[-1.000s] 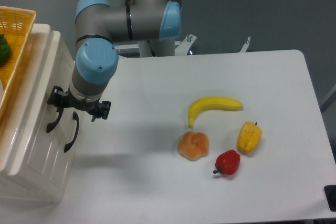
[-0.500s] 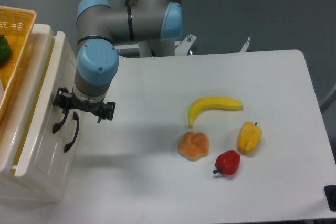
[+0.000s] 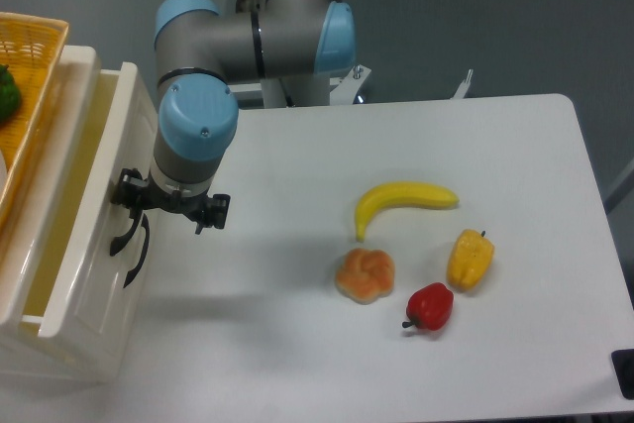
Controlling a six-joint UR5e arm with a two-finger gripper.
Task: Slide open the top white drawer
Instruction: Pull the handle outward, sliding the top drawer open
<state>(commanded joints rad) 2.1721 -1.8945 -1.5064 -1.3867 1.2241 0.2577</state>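
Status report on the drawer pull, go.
Gripper at the top white drawer's black handle; jaws open. Drawer partly out, cream interior showing. Path ahead clear; banana and the other food well to the side.

A white table [image 3: 515, 146] stands before a plain grey-blue wall [image 3: 475, 7].

Gripper [image 3: 127, 228] at black handle [image 3: 123, 236] of the top white drawer [image 3: 94, 200], which stands partly pulled out of cabinet [image 3: 59, 349]; banana [image 3: 404, 202], pastry [image 3: 365, 274], red pepper [image 3: 430, 306], yellow pepper [image 3: 470, 260] on bench [image 3: 515, 165].
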